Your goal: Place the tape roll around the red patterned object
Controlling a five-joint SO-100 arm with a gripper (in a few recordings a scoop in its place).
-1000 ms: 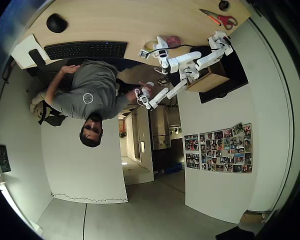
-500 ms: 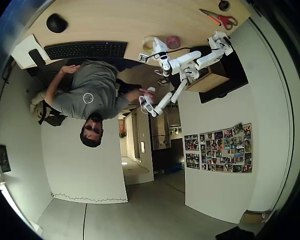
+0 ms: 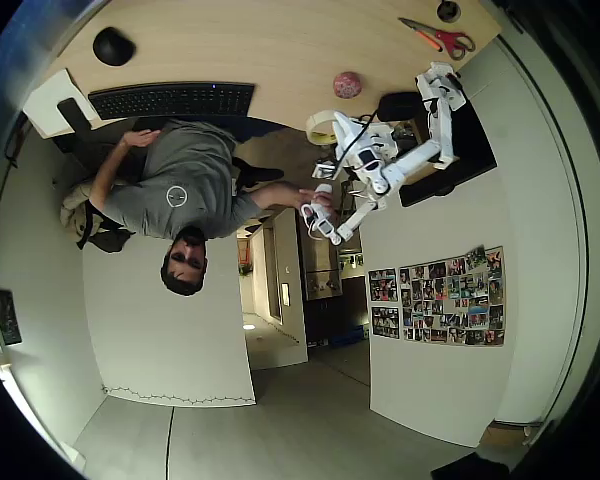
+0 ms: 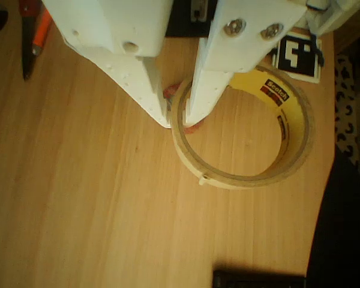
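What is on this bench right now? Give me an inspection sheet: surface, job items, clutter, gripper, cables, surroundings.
Surface: light wooden desk, bare wood under the gripper in the wrist view.
Job's things: tape roll pinched at its wall, near the desk edge in the overhead view; red patterned object lies apart from it, not ringed.
Clutter: red-handled scissors, keyboard, mouse, marker tag.
Gripper: gripper shut on the roll's wall, one finger inside and one outside.
Cables: black cable along the arm.
Surroundings: person seated at the desk; photo collage on the wall.
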